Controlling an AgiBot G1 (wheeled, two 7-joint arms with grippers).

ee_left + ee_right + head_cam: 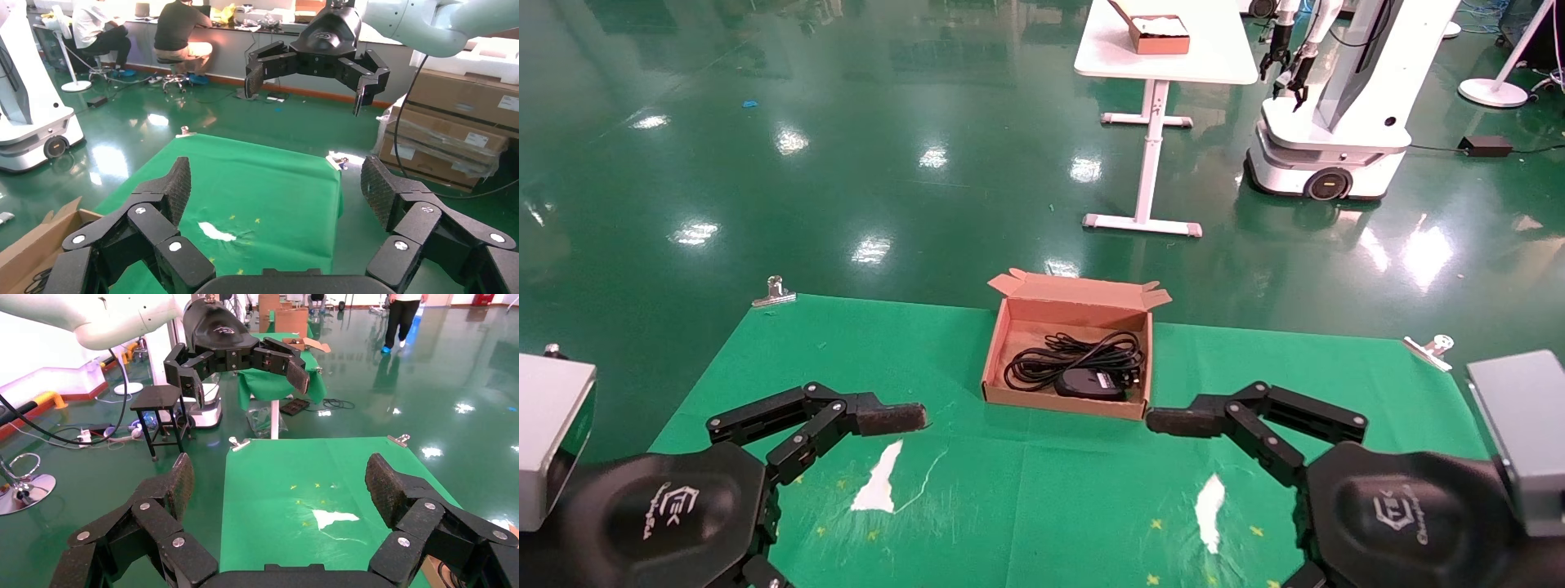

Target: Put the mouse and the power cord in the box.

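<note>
Head view, mouse [1089, 382] white label unreadable, in box [999, 353], left claw [275, 190] and right claw [278, 481] released.

Box [1009, 359] open-topped, access from above; cord [1075, 359] and mouse [1091, 382] fill its near right. Desk [846, 359] bare either side.

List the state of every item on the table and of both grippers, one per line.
box: flaps open, upright at the far middle of the green cloth.
power cord: coiled inside the box.
mouse: inside the box, label side up, at its near edge.
left gripper: open, empty, above the cloth.
right gripper: open, empty, above the cloth.
</note>
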